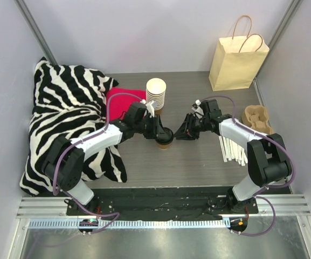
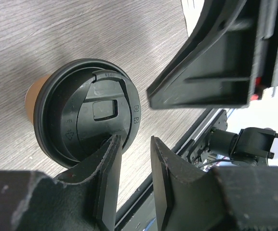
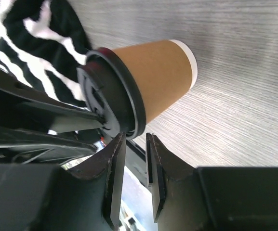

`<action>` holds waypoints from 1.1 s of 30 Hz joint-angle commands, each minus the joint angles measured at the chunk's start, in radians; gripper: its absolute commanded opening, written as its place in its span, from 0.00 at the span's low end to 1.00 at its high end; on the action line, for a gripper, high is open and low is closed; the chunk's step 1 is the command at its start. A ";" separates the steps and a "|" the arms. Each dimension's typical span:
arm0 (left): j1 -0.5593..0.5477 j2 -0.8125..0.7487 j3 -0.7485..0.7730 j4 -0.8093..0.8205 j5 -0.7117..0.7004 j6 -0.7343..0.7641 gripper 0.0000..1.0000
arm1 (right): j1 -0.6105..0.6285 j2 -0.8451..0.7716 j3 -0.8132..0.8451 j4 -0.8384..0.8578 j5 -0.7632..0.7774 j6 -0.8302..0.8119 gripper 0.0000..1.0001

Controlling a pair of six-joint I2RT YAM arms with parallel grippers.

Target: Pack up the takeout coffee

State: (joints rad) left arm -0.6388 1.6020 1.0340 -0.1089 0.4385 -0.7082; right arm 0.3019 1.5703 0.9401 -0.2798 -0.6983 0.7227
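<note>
Showing takeout coffee (image 1: 164, 141) upright near the middle of the table (image 1: 198, 162), between both pincers. Left pincer (image 2: 135, 140) narrowly parted, gap empty, one fingertip (image 2: 112, 147) against its lid rim. Right pincer (image 3: 134, 138) likewise narrowly parted, gripping nothing, tips just beside that rim. Stacked cups (image 1: 156, 93) near, toward the far edge; bare wood toward the near edge.

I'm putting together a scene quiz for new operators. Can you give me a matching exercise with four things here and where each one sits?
Things:
1. takeout coffee
2. paper bag
3. zebra-striped cloth
4. cardboard cup carrier

Places:
A. at the right edge, in front of the bag
B. standing in the far right corner
C. in the middle
D. spread over the left side

Pairs: 1-C, 2-B, 3-D, 4-A
</note>
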 commanded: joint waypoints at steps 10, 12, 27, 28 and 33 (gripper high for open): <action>0.007 0.030 -0.005 0.000 -0.023 0.001 0.35 | 0.020 0.103 0.055 0.011 0.025 -0.063 0.28; 0.008 0.030 -0.008 -0.003 -0.015 0.001 0.35 | 0.019 0.126 0.069 0.008 0.028 -0.068 0.26; 0.030 -0.054 0.026 -0.021 0.095 -0.022 0.41 | 0.019 0.151 0.184 -0.098 -0.038 -0.149 0.01; 0.039 -0.063 0.028 -0.028 0.100 -0.023 0.43 | 0.019 0.151 0.186 -0.099 -0.041 -0.147 0.01; 0.119 -0.172 0.006 -0.078 0.091 -0.008 0.47 | 0.019 0.155 0.193 -0.121 -0.063 -0.146 0.01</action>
State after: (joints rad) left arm -0.5838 1.5524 1.0344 -0.1448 0.5179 -0.7296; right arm 0.3172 1.7218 1.0904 -0.3866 -0.7319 0.5926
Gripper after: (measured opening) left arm 0.462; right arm 0.036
